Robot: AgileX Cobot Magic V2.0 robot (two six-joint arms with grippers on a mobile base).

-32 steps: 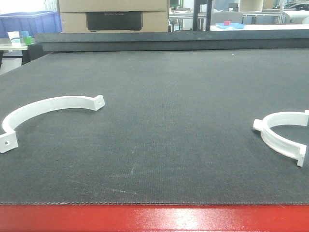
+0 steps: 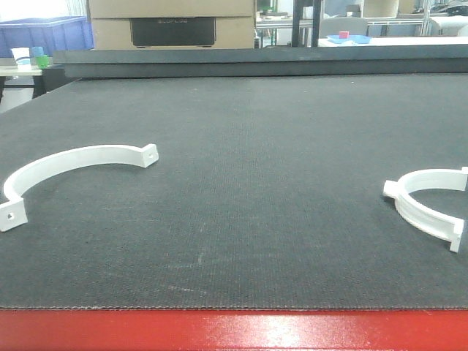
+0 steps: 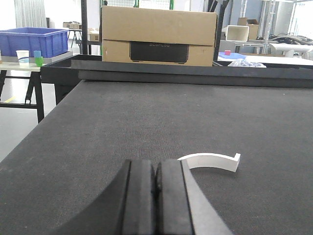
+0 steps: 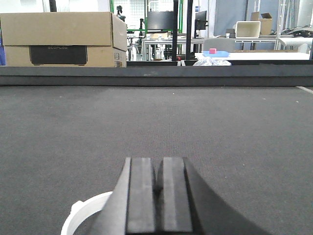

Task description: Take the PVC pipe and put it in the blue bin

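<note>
Two white curved PVC pipe pieces lie on the dark mat. One PVC pipe piece (image 2: pixel 73 157) is at the left and the other PVC pipe piece (image 2: pixel 428 212) at the right edge. The blue bin (image 2: pixel 44 33) stands on a side table far back left. In the left wrist view my left gripper (image 3: pixel 156 169) is shut and empty, with the left PVC piece (image 3: pixel 210 160) just ahead to its right and the blue bin (image 3: pixel 34 41) far off. My right gripper (image 4: pixel 158 166) is shut and empty, and the right PVC piece (image 4: pixel 80 218) lies low at its left. Neither gripper shows in the front view.
A cardboard box (image 2: pixel 172 22) stands behind the mat's raised back edge (image 2: pixel 256 62). Cups (image 2: pixel 33 57) sit by the bin. A red table edge (image 2: pixel 234 329) runs along the front. Benches and clutter fill the background.
</note>
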